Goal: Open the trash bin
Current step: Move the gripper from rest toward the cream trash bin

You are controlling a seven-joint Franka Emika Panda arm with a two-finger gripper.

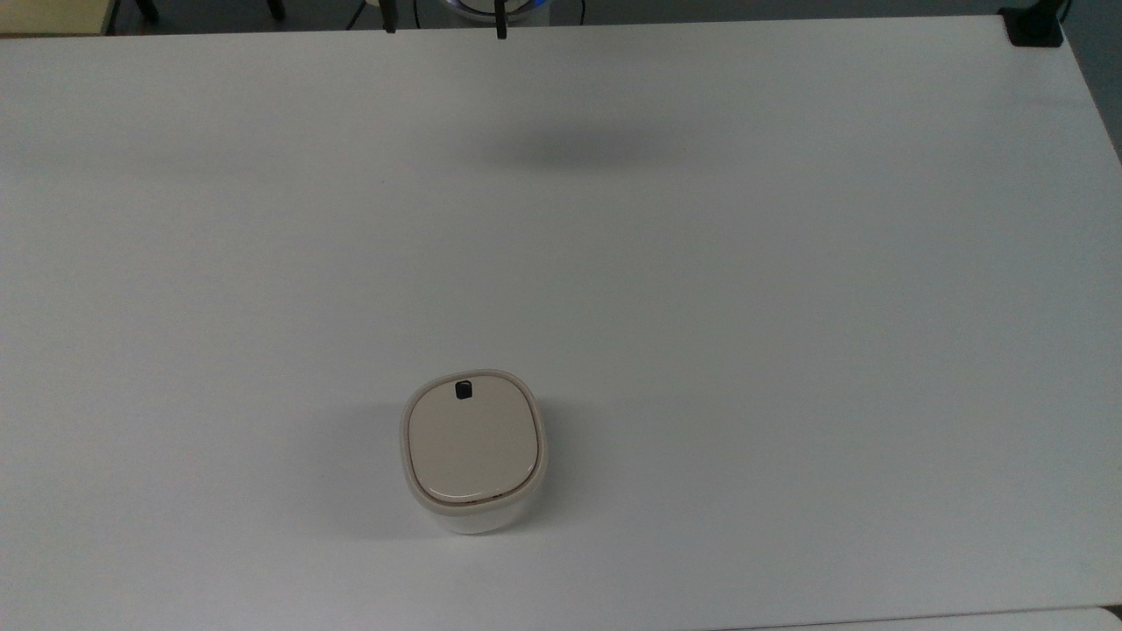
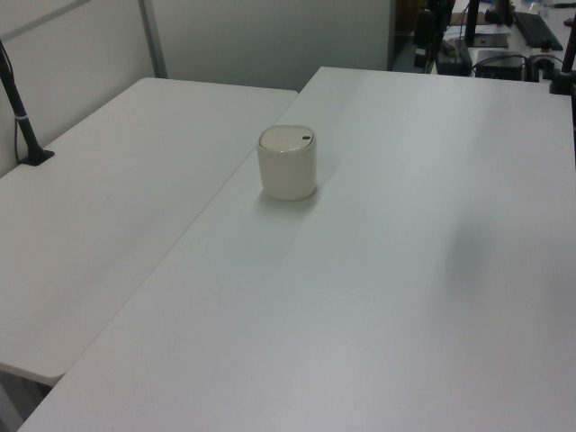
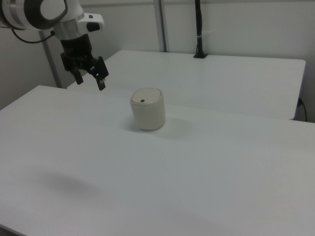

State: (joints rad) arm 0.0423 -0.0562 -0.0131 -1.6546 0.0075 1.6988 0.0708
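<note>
The trash bin stands upright on the white table, in the lower middle of the top view. It has a white body, a cream rim and a beige lid lying flat and shut. A small black button sits near the lid's far edge. The bin also shows in the left view and the right view. My gripper hangs open in the air to the right view's left of the bin, well apart from it, with nothing between its fingers. Its dark fingertips poke in at the top view's upper edge.
A second white table adjoins this one along the bin's side. A black pole on a clamp stands on it, also seen in the right view. Another black clamp sits at the top view's upper right corner.
</note>
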